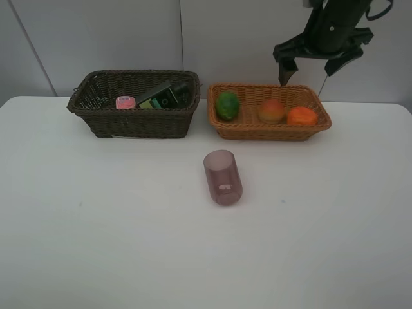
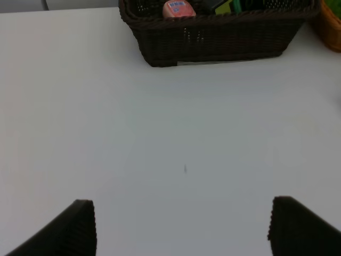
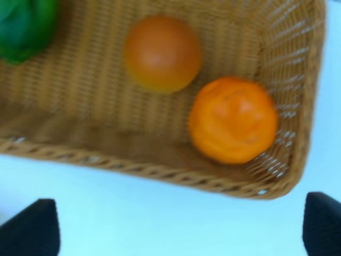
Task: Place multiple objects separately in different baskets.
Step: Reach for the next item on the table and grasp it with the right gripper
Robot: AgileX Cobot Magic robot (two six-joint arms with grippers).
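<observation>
We're seeing the purple cup (image 1: 223, 177) lying on the table (image 1: 96, 244), outside both baskets; wrist views are missing it. Dark basket (image 1: 132, 103) is half-hiding 2 bottles; tan basket (image 1: 267, 111) is holding 3 fruits. Right gripper (image 1: 308, 69) and left gripper (image 2: 181, 226) are gaping empty.

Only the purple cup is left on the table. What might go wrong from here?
1. The purple cup lies on its side on the white table, so it could roll away when a pincer touches it.
2. The dark basket already holds the pink bottle and the black bottle, so a dropped cup may land on them.
3. The open right pincer hangs above the light basket; descending carelessly could clip its rim.
</observation>
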